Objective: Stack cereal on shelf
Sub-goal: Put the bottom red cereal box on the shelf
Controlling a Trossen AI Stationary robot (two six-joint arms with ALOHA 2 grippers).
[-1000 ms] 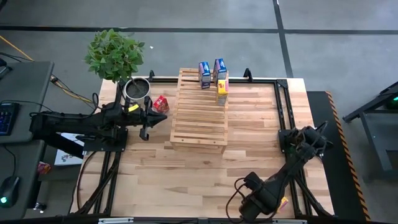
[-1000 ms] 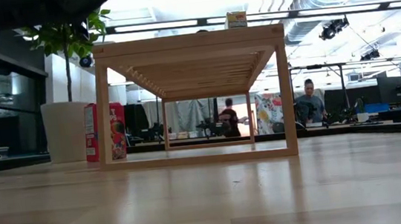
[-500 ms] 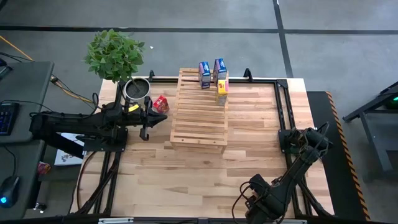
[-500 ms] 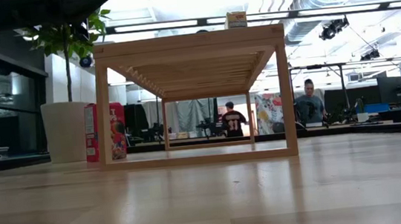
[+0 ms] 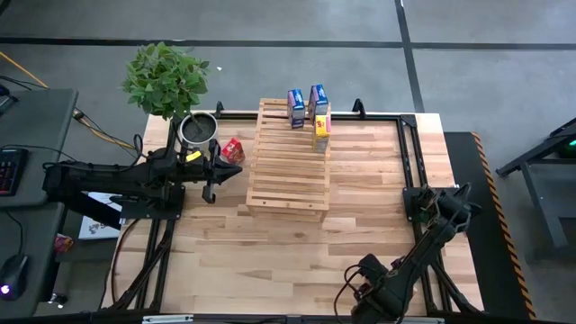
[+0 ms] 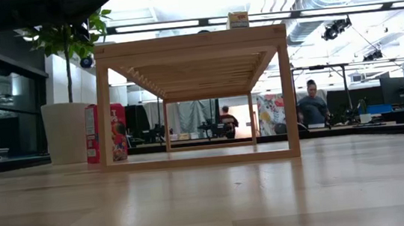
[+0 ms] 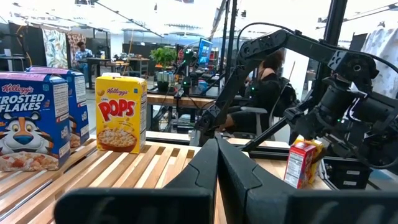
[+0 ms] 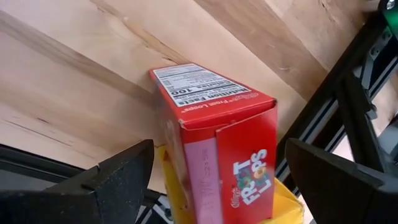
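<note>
Hovering at the near edge of the table (image 5: pixel 270 261), my right gripper (image 8: pixel 211 177) is standing with its fingers (image 8: pixel 118 180) spread wide on either side of a red cereal box (image 8: pixel 217 143), which is sitting between them without being clamped. A yellow box (image 8: pixel 283 202) is lying just behind the red one, touching it. Compared with the earlier high view, my right arm (image 5: pixel 423 243) is sitting slightly lower toward the near table edge and the gripper end has shifted a little along it; the half-second frame is nearly matching the present one.

My left gripper (image 7: pixel 214 165) is waiting beside the shelf (image 5: pixel 288 162) on its left side, fingers pressed fully together and holding nothing; it is showing no change from the earlier frames.

On the shelf's top step, two blue cereal boxes (image 5: pixel 296 106) are standing upright side by side, with a yellow-orange box (image 5: pixel 321 126) just beside them toward the near side. Another red box (image 5: pixel 233 149) is standing on the table between the shelf and a metal pot (image 5: pixel 197 130). A potted plant (image 5: pixel 165 78) is standing at the far left corner. None of these is moving between frames.

In the low view, a person (image 6: pixel 227 119) in the room behind is standing in a different spot than before
</note>
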